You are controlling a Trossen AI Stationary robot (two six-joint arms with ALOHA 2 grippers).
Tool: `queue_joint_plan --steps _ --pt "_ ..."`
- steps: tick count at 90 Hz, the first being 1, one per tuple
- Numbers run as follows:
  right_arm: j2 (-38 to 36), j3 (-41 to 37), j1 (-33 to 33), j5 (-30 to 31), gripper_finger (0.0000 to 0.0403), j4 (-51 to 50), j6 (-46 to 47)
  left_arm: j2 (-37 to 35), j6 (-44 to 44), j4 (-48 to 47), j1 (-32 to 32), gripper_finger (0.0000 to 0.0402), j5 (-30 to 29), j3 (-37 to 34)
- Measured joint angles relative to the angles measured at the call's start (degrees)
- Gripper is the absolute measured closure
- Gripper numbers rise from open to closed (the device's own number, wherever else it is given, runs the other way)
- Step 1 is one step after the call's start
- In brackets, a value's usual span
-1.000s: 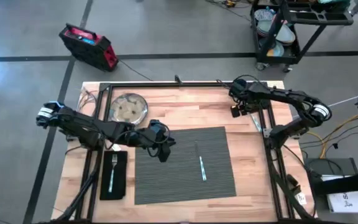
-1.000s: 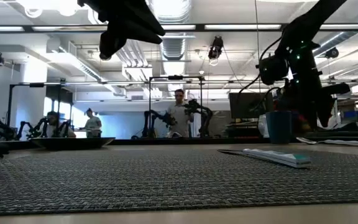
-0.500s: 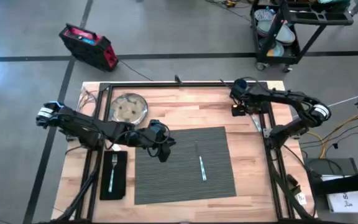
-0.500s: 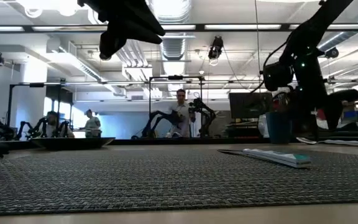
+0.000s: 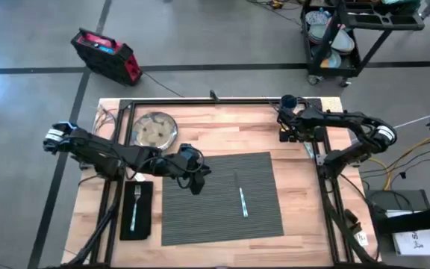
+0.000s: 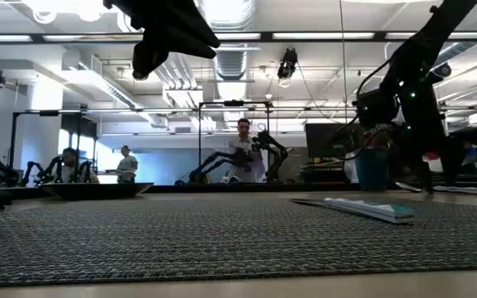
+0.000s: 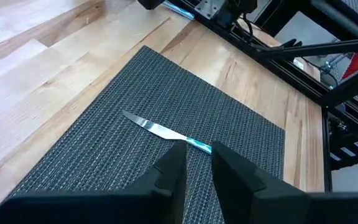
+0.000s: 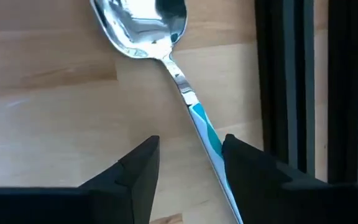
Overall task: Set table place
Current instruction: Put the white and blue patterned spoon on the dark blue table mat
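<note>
The dark grey placemat (image 5: 222,198) lies on the table with the knife (image 5: 242,202) on its right half. Left of it, the fork (image 5: 134,205) rests on the black napkin (image 5: 136,211). The round plate (image 5: 155,128) sits at the far left and the blue cup (image 5: 288,99) at the far right. My left gripper (image 5: 195,179) hovers over the mat's left edge, open by a narrow gap, with nothing between its fingers. My right gripper (image 8: 188,165) stands open above the spoon (image 8: 166,43), which lies flat on the wood beside the right rail. Its fingers stand either side of the handle.
The black metal rail (image 8: 291,93) runs close along the spoon's handle. Further rails (image 5: 200,101) edge the table's far side. People and other arms show in the room beyond the table in the low view.
My right gripper has gone toward the table's right edge and down, toward the spoon, and the cup now shows uncovered behind it.
</note>
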Motion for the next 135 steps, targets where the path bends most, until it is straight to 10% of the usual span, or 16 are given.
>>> queue_joint_plan --steps 135 --pt "-3.36 -2.81 12.33 -4.67 0.0398 0.65 2.36 0.0 1.46 0.02 0.0 0.0342 0.02 0.0"
